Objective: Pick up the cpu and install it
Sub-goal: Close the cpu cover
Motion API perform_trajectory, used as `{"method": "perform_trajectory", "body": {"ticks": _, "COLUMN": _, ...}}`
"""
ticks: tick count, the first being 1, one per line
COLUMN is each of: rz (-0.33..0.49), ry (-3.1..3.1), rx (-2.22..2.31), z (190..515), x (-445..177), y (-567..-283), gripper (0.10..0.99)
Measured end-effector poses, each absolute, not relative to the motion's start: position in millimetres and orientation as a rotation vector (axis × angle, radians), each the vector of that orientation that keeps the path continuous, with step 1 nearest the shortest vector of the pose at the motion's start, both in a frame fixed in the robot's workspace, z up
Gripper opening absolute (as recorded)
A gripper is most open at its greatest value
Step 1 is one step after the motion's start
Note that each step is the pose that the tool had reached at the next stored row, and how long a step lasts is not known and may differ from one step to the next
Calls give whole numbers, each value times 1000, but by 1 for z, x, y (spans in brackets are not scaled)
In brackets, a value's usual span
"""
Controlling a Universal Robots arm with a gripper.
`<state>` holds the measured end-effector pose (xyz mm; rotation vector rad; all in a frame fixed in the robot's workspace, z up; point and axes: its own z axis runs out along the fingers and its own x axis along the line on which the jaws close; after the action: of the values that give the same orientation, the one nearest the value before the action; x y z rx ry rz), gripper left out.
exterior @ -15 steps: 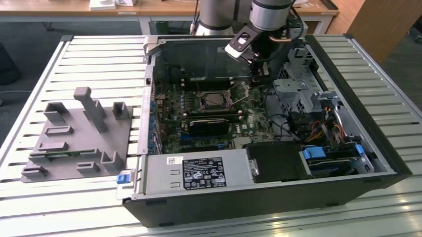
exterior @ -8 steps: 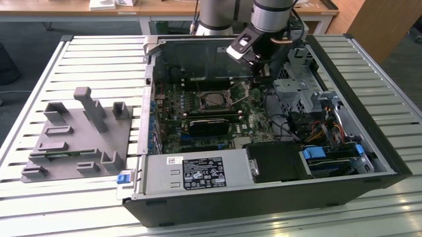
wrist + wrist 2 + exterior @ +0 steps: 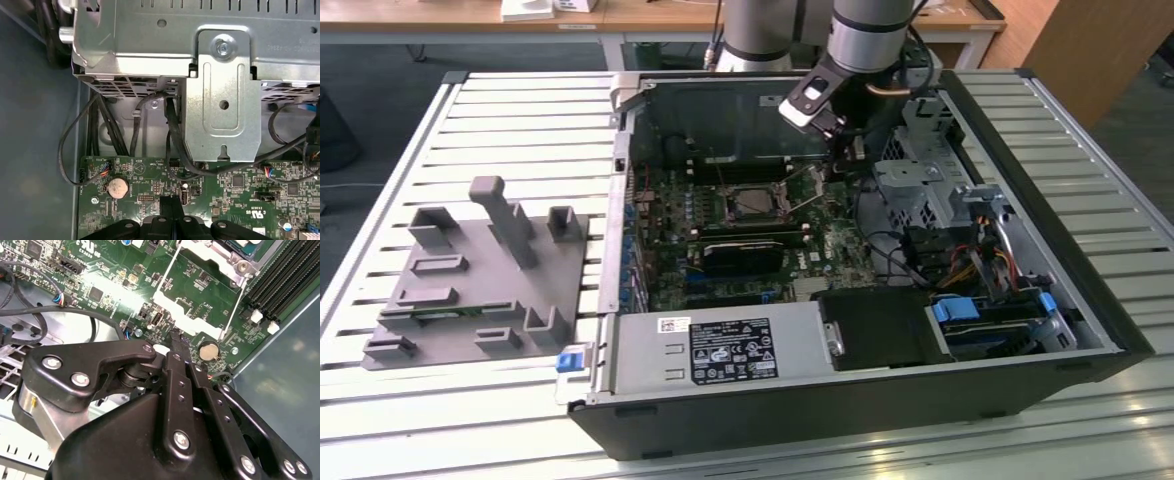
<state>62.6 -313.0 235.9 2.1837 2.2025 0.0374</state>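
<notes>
In the exterior view the cpu (image 3: 750, 203) shows as a small silver-grey square lying flat inside the black socket frame on the green motherboard (image 3: 720, 240). The socket's metal load plate (image 3: 192, 310) stands swung open beside it. My gripper (image 3: 845, 160) hangs inside the open computer case (image 3: 1067, 300), toward the exterior view's right of the socket. Its black fingers are shut together, and I see nothing between them. Their tip (image 3: 177, 339) hovers just above the board at the plate's outer edge, near a coin battery (image 3: 208, 351). The first wrist view shows the gripper (image 3: 170, 202) too.
A grey plastic tray with upright pegs (image 3: 467, 290) lies on the slatted table at the exterior view's left. A metal drive cage (image 3: 220, 75) and black cables (image 3: 172, 135) stand close beyond the fingertips. The power supply (image 3: 720, 350) fills the case's near side.
</notes>
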Motion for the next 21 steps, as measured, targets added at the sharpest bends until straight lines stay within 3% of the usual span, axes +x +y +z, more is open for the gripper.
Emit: {"method": "perform_trajectory", "body": {"ticks": 21, "rz": -7, "ry": 2223, "rx": 2204, "z": 242, "x": 47, "y": -313, "gripper": 106}}
